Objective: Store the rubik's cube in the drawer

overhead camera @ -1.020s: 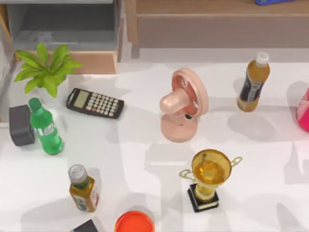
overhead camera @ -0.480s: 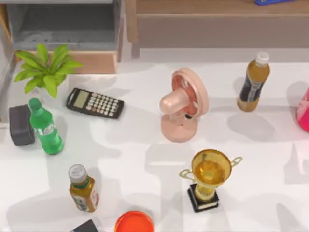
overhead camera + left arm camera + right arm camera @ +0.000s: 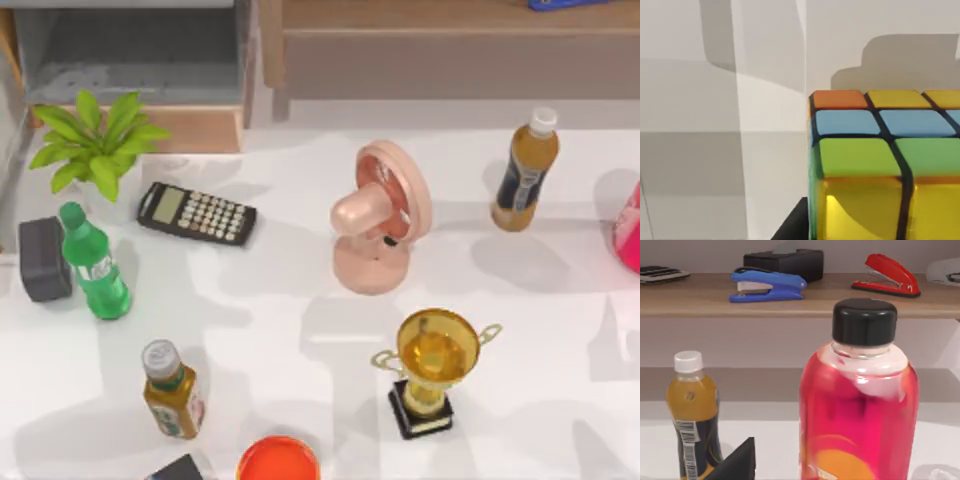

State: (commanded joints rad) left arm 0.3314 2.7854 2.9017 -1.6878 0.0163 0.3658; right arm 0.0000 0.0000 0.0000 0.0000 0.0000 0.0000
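The rubik's cube (image 3: 880, 165) sits very close in the left wrist view, showing orange, yellow, blue and green tiles with dark grid lines against a white surface. My left gripper (image 3: 805, 220) is shut on it, and one dark finger (image 3: 790, 225) touches the cube's lower edge. The drawer (image 3: 130, 60) stands open at the table's far left, with a grey inside and a light tan front panel (image 3: 190, 128). A dark part of my right gripper (image 3: 737, 462) shows beside a red bottle (image 3: 857, 405).
On the table stand a potted plant (image 3: 95, 140), calculator (image 3: 196, 212), green bottle (image 3: 92, 262), dark box (image 3: 42, 258), pink fan (image 3: 380, 215), trophy (image 3: 432, 365), two amber bottles (image 3: 525, 170) (image 3: 172, 390) and an orange bowl (image 3: 278, 460). A wooden shelf (image 3: 450, 40) runs along the back.
Shadows near the table's left edge have shifted slightly. No object on the table has moved.
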